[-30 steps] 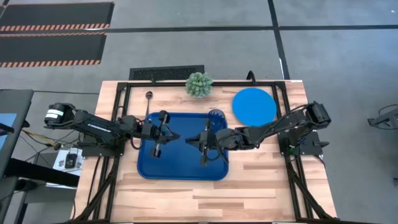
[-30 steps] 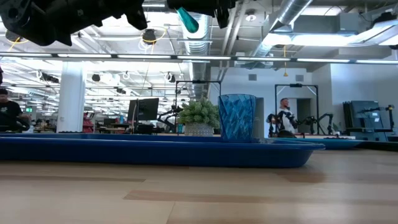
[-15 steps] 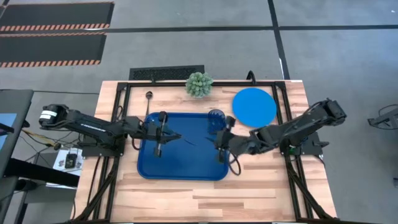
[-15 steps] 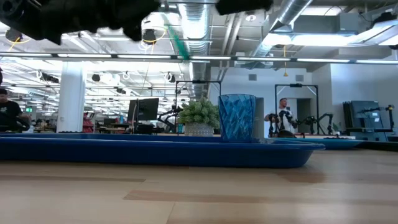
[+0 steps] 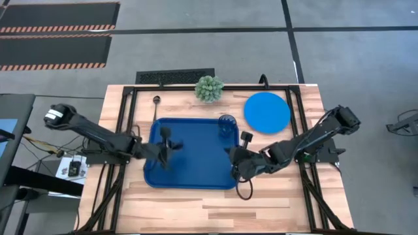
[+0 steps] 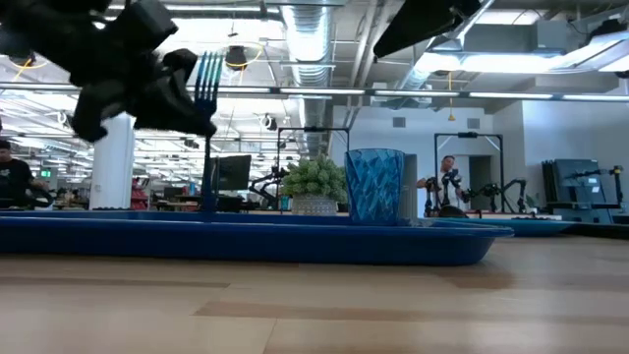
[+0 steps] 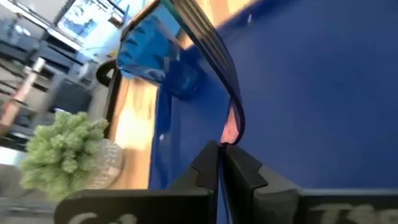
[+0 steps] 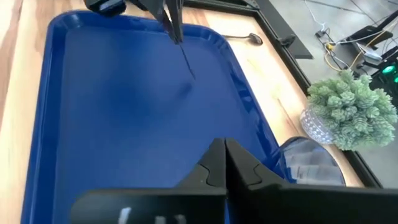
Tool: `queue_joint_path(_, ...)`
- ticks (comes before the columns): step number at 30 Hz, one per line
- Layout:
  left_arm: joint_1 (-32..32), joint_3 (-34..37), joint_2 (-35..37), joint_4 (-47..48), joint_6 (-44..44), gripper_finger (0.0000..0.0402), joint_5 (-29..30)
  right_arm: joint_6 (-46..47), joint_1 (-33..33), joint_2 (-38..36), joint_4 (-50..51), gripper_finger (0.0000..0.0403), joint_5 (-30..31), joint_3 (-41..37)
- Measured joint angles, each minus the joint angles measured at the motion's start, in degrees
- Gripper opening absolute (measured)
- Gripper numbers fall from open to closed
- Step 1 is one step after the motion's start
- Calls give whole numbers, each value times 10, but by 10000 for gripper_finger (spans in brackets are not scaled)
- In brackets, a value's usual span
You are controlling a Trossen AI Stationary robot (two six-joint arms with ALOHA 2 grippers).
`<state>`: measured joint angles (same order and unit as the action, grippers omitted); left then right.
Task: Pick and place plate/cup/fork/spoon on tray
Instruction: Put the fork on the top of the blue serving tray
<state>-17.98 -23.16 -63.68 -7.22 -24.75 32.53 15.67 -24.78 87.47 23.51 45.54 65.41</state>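
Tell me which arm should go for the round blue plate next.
Right, probably. The flat round bright-blue plate lies on the table's right side, nearer the right claw, which holds nothing. The left claw is busy gripping the teal-handled fork.

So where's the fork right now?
The fork is held by the left gripper above the tray's left half, tines up in the low view, left of the cup.

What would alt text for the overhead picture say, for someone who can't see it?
Seen from above, the left gripper holds a fork over a tray on a wooden table. A cup stands in the tray's far corner; the right gripper hovers at the tray's right edge, and a plate, spoon and plant lie beyond.
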Motion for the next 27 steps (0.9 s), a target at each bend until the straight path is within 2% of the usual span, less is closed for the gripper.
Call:
queue_joint_path(8,-81,-1,-103,4,-32,0,86,14,-4,0,3,12,2,0)
queue_joint_path(12,-105,-1,-147,3,-28,0,108,15,-4,0,2,5,-3,0)
queue_joint_path(20,-128,-1,-209,11,-4,22,106,21,-4,0,1,12,-9,0)
queue_joint_path(27,-130,0,-200,17,21,55,110,45,-3,0,4,11,-53,0)
